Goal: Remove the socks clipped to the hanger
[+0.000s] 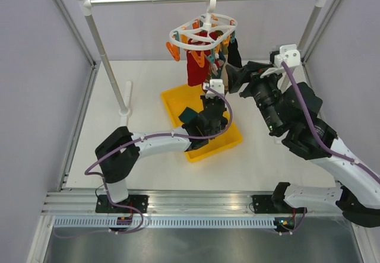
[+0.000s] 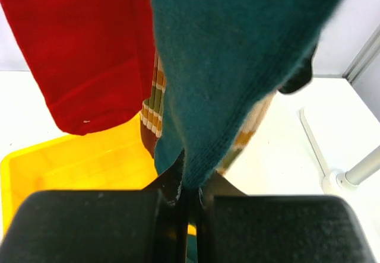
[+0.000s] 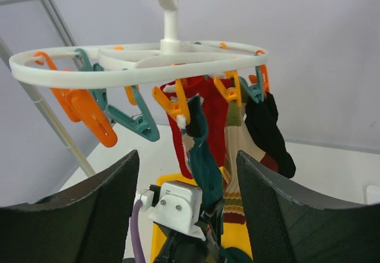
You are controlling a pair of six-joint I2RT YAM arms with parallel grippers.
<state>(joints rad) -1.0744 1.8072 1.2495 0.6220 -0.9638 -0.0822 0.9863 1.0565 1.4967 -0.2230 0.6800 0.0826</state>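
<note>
left tool (image 2: pixel 189 199) is clamped shut on the bottom end of the teal sock (image 2: pixel 237 67), right next to the red sock (image 2: pixel 77 49) and above the yellow bin (image 2: pixel 71 168). Both socks plus a black sock (image 3: pixel 267 126) are still clipped to the hanger (image 3: pixel 136 67). The right tool (image 3: pixel 187 155) sits spread open just in front of it, holding nothing

A robot lab cell: plain panel walls (image 1: pixel 35 67), aluminium frame (image 1: pixel 196 202), white tabletop (image 1: pixel 261 162).
</note>
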